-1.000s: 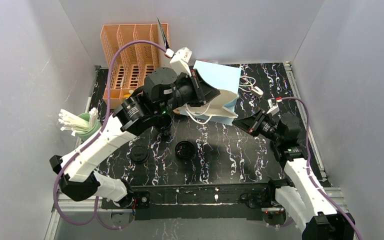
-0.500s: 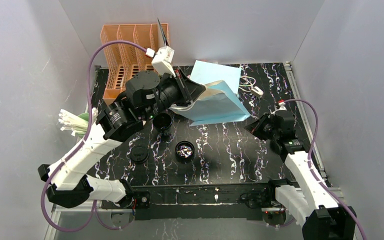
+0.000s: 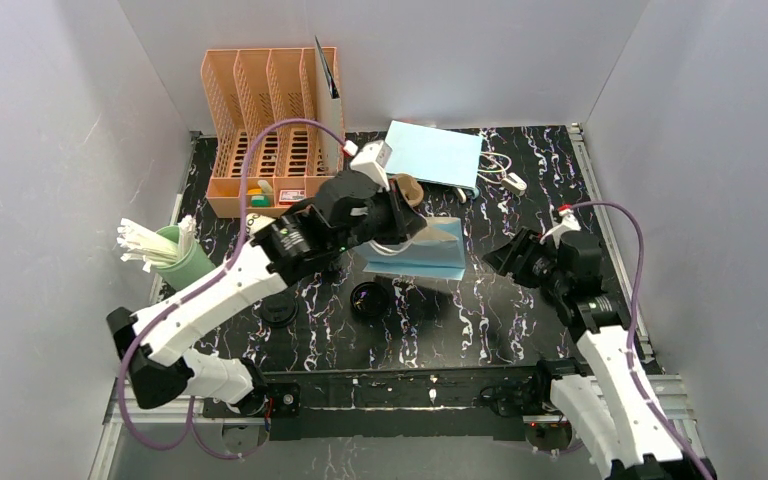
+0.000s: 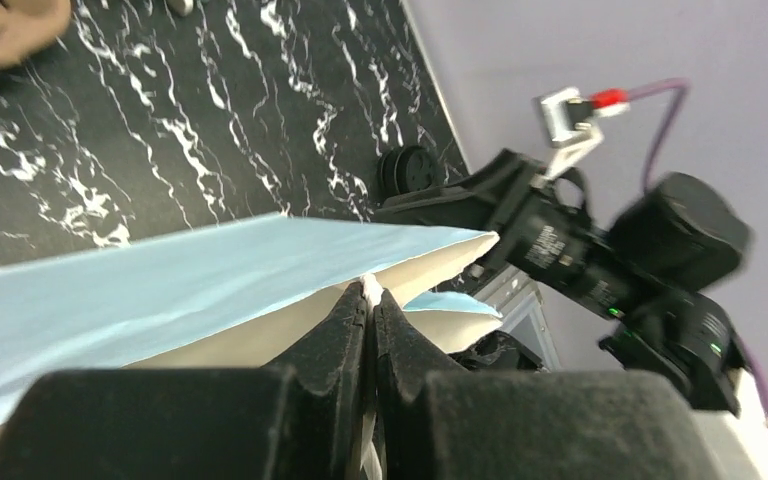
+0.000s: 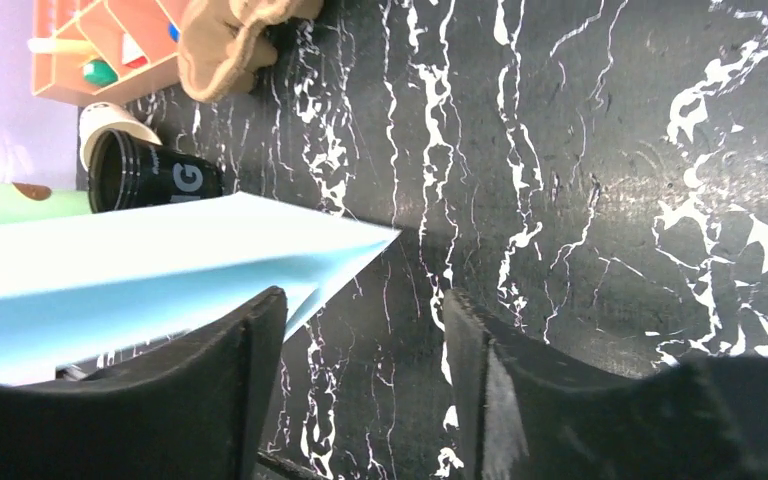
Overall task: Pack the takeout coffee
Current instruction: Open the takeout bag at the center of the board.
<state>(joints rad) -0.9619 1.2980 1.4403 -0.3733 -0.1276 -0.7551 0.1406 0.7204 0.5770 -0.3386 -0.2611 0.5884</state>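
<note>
In the top view my left gripper (image 3: 403,216) is over the middle of the table, shut on the upper edge of the light-blue paper bag (image 3: 430,254). In the left wrist view the fingers (image 4: 370,292) pinch a white strip at the bag's (image 4: 160,285) mouth. My right gripper (image 3: 496,256) stands open to the bag's right, apart from it. Its fingers (image 5: 360,300) have nothing between them, and the bag's corner (image 5: 350,243) ends just beside the left finger. One dark takeout coffee cup (image 3: 368,299) stands in front of the bag. Another dark cup (image 5: 155,180) lies to the left of the bag.
A black lid or lidded cup (image 3: 278,308) sits at the front left. The brown pulp carrier (image 3: 407,188) lies behind the bag, and a second blue bag (image 3: 438,153) lies flat at the back. An orange rack (image 3: 265,130) and a green cup of white sticks (image 3: 182,258) are on the left.
The left arm first lifted the bag, then lowered it toward the table's middle. The right gripper drew back from the bag's corner and has opened.
</note>
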